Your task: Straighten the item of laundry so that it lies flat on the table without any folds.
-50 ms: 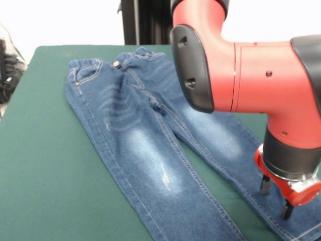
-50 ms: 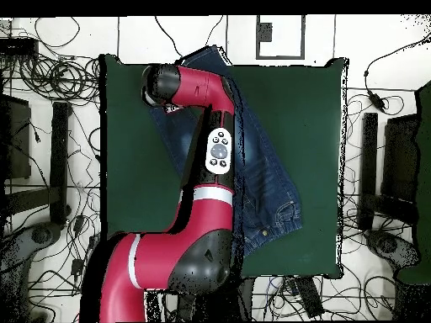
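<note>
Fingers (image 1: 264, 185) of the gripper (image 1: 275, 197) are standing apart with nothing between them, two short dark tips pointing down just above the lower part of one trouser leg, near the hem.

Ordered by size from here. Desk (image 1: 45, 165): the green cover is lying smooth and is far larger than the garment, so room for spreading is no constraint. Arm (image 2: 198, 210): in the overhead view it is reaching across the garment and hiding much of it, so the full outline cannot be confirmed from above. Jeans (image 1: 145, 150): lying front side up, waistband at the far end, both legs running diagonally toward the camera. The legs are appearing mostly flat and side by side; light creasing is showing around the crotch and the waistband (image 1: 113, 63) is bunching slightly. In the overhead view one hem is appearing to pass beyond the desk's edge.

Judgement: the task is looking largely advanced. The step in hand is a hem correction. Recommended practice: pinch only the top layer near the hem, draw outward along the leg's own line, keep low to the cloth, and release gently to avoid dragging the whole garment.
</note>
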Robot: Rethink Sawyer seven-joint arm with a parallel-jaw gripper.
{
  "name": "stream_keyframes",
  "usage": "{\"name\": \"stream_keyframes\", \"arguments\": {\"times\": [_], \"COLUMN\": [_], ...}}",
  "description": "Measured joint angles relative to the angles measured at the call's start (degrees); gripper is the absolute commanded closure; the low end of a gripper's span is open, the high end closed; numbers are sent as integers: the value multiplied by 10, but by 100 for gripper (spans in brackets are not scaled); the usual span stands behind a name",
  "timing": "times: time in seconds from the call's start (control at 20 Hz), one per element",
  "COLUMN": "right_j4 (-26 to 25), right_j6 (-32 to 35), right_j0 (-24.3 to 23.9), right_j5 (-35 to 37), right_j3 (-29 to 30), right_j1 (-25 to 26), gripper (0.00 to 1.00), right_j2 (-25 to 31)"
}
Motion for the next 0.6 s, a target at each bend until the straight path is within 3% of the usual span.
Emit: {"name": "stream_keyframes", "arguments": {"times": [0.25,0.6], "right_j4": [-8,-44], "right_j6": [0,0], "right_j0": [0,-3], "right_j5": [0,0], "right_j3": [11,101], "right_j1": [-7,-70], "gripper": [0,0], "right_j2": [-1,-7]}}
